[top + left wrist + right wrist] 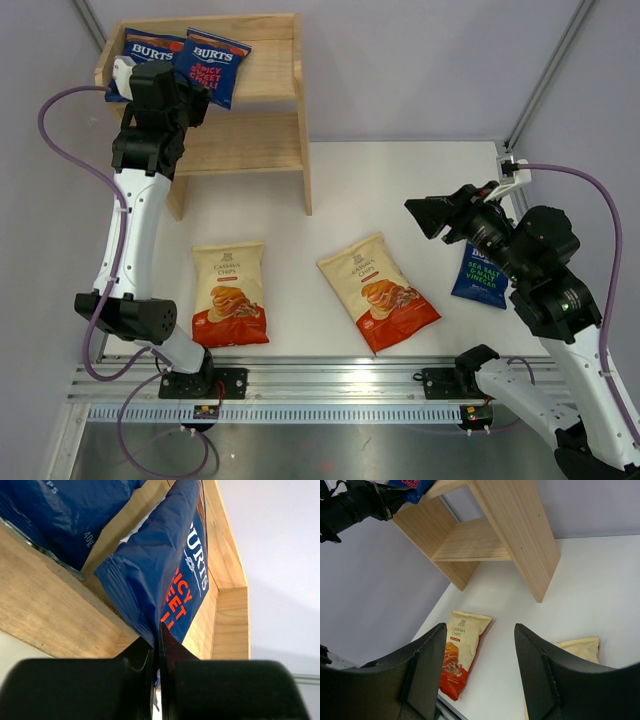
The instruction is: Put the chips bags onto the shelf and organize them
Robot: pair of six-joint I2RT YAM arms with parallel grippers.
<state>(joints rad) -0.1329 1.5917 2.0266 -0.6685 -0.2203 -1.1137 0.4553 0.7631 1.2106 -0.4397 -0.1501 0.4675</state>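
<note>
Shelf (272, 62): L arm (140, 215) stretched up, L fingers (136, 656) pinching chili bag (215, 68); R fingers (427, 672) spread.

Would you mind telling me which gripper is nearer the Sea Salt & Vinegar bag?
Right. The right gripper hovers beside that bag; the left gripper holds the chilli bag at the shelf.

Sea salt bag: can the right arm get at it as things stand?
Probably yes. The bag lies flat on the table, partly under that arm's wrist, with nothing on it, and the right gripper is open and empty.
</note>
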